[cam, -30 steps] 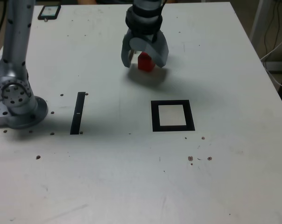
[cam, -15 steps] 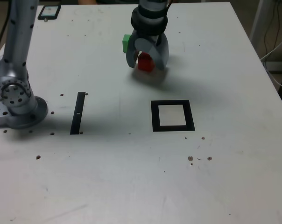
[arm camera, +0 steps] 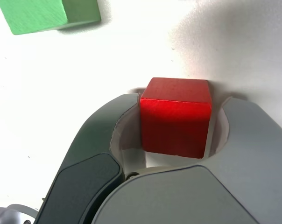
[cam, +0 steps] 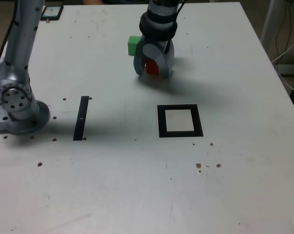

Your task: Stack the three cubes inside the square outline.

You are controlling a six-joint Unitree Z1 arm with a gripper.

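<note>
Gripper (cam: 154,67) low over far table (cam: 234,185), jaws narrowed around red cube (arm camera: 175,116), one on each flank. Touching or just shy: cannot tell. Cube seated on tabletop, not lifted. Green cube (cam: 134,45) just beside, toward exterior view's left. Square outline (cam: 180,121) nearer camera, vacant, likely drop spot. Yellow cube unseen.

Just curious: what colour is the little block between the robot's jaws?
Red, seen best in the wrist view.
</note>
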